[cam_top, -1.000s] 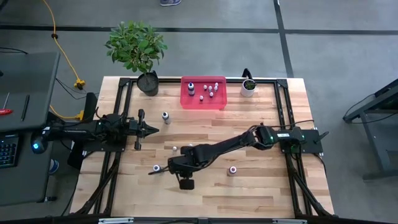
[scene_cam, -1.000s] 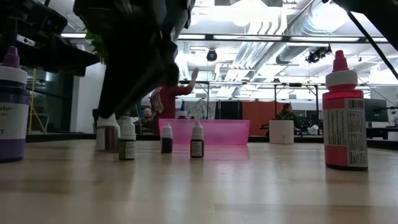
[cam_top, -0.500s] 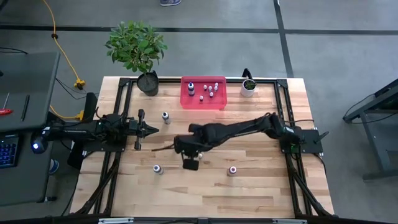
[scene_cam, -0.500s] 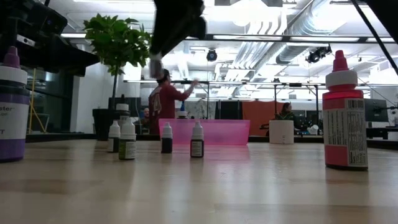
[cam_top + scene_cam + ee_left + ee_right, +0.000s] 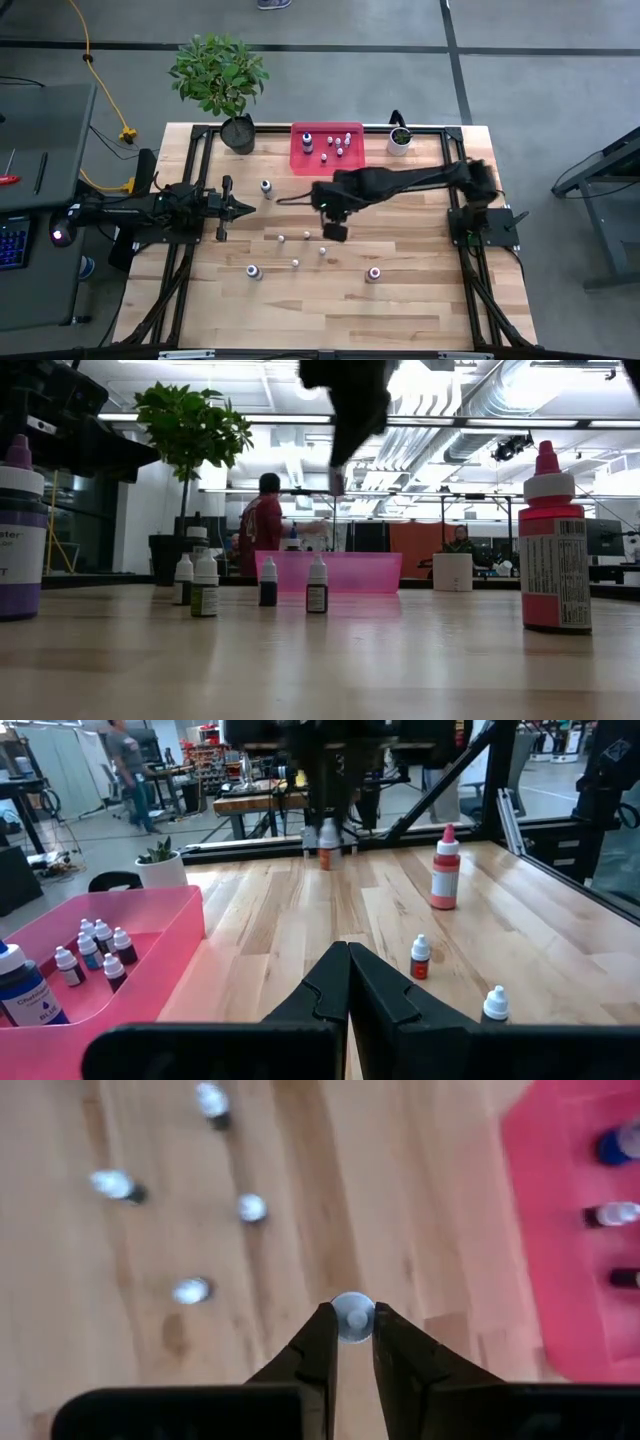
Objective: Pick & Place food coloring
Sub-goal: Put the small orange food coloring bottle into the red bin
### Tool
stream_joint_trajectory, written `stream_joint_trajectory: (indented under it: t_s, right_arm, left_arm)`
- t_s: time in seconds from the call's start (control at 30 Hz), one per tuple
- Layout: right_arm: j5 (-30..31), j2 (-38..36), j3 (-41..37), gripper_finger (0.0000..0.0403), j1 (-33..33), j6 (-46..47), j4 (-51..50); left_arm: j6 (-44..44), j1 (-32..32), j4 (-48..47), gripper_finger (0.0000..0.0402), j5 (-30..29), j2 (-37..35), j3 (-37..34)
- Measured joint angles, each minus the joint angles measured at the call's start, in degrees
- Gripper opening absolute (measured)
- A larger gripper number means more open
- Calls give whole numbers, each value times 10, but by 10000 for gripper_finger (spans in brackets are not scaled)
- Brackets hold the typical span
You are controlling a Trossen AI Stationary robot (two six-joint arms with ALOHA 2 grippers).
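Left to right, from above. The left gripper [image 5: 247,208] is parked over the left side of the surface [image 5: 420,300], well apart from the work; its jaws are seen pressed together in the left wrist view, nothing between them. A white-capped bottle [image 5: 266,187] stands just ahead of those jaws. Four more small bottles are left loose mid-surface: one [image 5: 253,271] and another [image 5: 295,264] nearer the front edge, two [image 5: 281,238] [image 5: 322,250] behind them, all below and short of the right jaws. A larger red bottle [image 5: 374,273] is also left, off to the right front.

The pink bin [image 5: 326,163] at the back already holds several bottles, including a blue one [image 5: 307,142] and small ones [image 5: 340,146]. Judged progress: roughly half done, about six bottles still out plus the one in transit.

The right gripper [image 5: 351,1338] is held raised over the surface, just short of the bin's front wall. Its jaws are set narrow, clamped on a tiny food coloring bottle [image 5: 351,1318] by the neck, white cap showing between the tips. The carried bottle hangs clear of the surface, seen in the low view [image 5: 337,480]. Remaining for this piece, by judgement: carry over the bin rim, then release.
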Motion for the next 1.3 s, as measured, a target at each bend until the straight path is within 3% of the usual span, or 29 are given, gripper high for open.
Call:
stream_joint_trajectory:
  t_s: [0.17,0.37,0.67,0.9,1.3]
  right_arm:
    - [1,-92,-145,39,-35,21,79]
    - [0,-148,-233,39,-95,44,120]
    - [-1,-156,-235,39,-205,42,160]
    - [-36,-134,-235,39,-284,53,212]
    - [-49,-42,-235,39,-342,90,286]
  left_arm:
    - [0,0,0,0,0,0,0]
    - [0,0,0,0,0,0,0]
    - [0,0,0,0,0,0,0]
    - [0,0,0,0,0,0,0]
    - [0,0,0,0,0,0,0]
